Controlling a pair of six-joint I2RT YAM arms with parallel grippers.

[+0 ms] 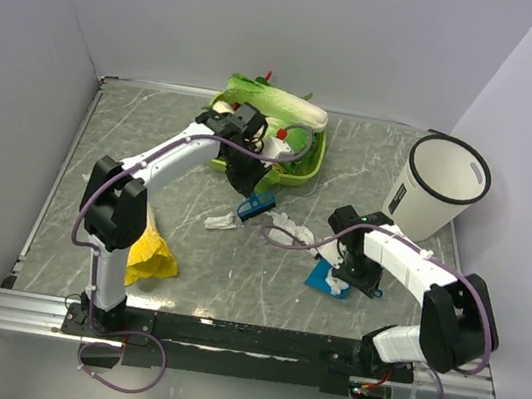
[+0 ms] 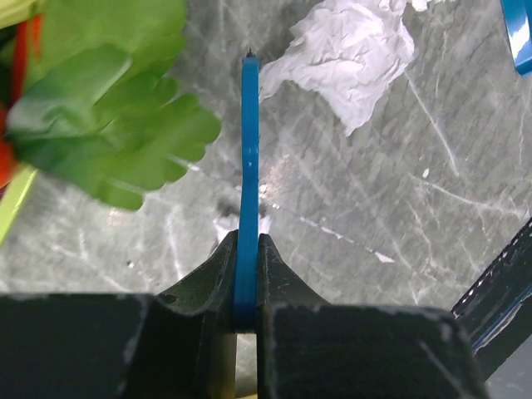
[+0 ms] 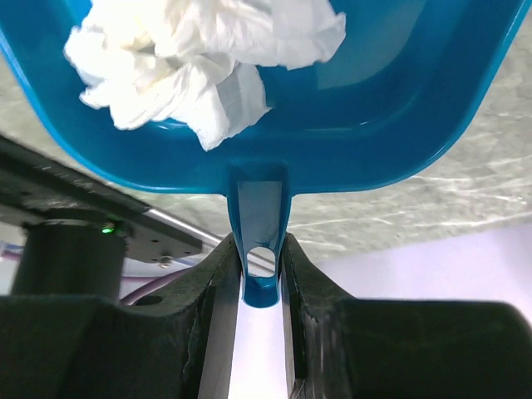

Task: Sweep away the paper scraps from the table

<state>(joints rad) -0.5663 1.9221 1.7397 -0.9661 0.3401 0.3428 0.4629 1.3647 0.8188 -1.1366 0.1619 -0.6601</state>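
Note:
On the grey-green marble table (image 1: 155, 131), one white paper scrap (image 1: 221, 220) lies just left of a small blue brush (image 1: 257, 205). Another paper scrap (image 1: 292, 229) lies to the brush's right. My left gripper (image 1: 250, 187) is shut on the brush's thin blue handle (image 2: 248, 166), with a scrap (image 2: 349, 50) ahead on the table. My right gripper (image 1: 348, 269) is shut on the handle (image 3: 259, 220) of a blue dustpan (image 1: 320, 275). The dustpan (image 3: 391, 108) holds a crumpled white scrap (image 3: 191, 58).
A white bin (image 1: 440, 187) with a dark rim stands at the right rear. A green tray (image 1: 301, 170) with a cabbage (image 1: 276, 105) sits behind the left gripper; green leaves (image 2: 108, 108) hang close to the brush. A yellow object (image 1: 151, 252) lies by the left arm's base.

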